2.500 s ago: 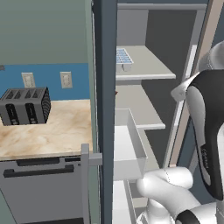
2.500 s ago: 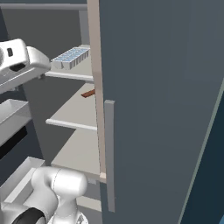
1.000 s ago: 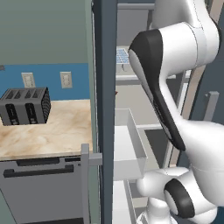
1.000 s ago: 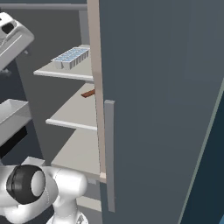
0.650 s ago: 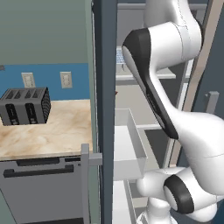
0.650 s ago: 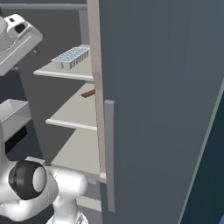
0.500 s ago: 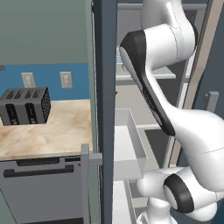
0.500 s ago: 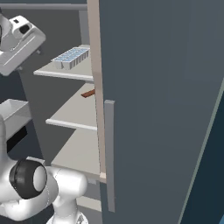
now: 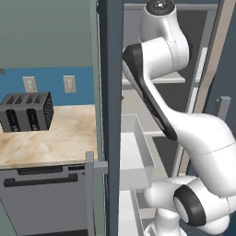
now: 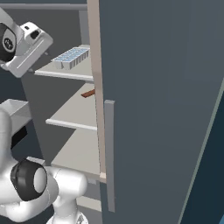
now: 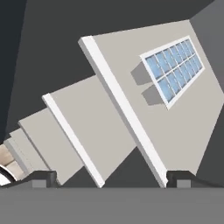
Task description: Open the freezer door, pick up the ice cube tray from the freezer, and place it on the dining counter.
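The freezer door [image 10: 157, 105] stands swung open, its grey bar handle [image 10: 109, 153] turned away to the left. Inside the freezer [image 10: 74, 113], the ice cube tray [image 10: 71, 57] lies on the upper shelf, white with a grid of pale blue cubes. My gripper [image 10: 43, 51] hovers left of the tray at the shelf's front, clear of it. In the hand view the tray [image 11: 174, 70] lies at the upper right, well beyond the open gripper [image 11: 113, 178], whose fingertips [image 11: 41, 177] hold nothing. The dining counter is out of view.
A small brown bar [image 10: 88, 93] lies on the shelf below the tray. A white bin [image 9: 134, 150] juts from the freezer's lower part. A dark toaster [image 9: 25, 111] sits on the beige worktop [image 9: 50, 138] to the left, past the freezer door's edge [image 9: 110, 115].
The arm has swung across in front of the freezer. Over the last second the hand has edged closer to the tray. The jaws stayed open.
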Robot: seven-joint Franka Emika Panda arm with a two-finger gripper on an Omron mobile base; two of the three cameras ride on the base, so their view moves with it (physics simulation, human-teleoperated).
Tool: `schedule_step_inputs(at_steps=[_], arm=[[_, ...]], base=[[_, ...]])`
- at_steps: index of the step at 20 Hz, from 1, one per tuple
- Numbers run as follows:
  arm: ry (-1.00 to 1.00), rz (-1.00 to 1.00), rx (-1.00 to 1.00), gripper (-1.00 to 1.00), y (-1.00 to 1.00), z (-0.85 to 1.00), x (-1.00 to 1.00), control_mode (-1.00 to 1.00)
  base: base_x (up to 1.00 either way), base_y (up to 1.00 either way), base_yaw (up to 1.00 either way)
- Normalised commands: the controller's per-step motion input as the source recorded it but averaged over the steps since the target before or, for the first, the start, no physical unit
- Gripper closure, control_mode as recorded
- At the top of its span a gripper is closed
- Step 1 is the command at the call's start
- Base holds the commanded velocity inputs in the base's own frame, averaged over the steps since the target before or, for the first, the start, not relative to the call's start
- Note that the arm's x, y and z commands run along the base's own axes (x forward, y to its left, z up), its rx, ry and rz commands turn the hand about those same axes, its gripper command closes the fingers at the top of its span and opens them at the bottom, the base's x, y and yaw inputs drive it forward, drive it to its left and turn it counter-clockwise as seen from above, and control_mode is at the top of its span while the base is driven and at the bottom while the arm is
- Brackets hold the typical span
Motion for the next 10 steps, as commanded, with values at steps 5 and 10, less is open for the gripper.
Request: schedule_step_inputs(at_steps=[5,10], arm=[[-0.06,0.06,0.00,-1.00,-0.04,-0.10,0.52,-1.00],[-0.01,0.04,0.00,-1.00,-0.02,0.00,0.46,-1.00]], base=[[0.00,0.00,0.00],[0.00,0.00,0.00]])
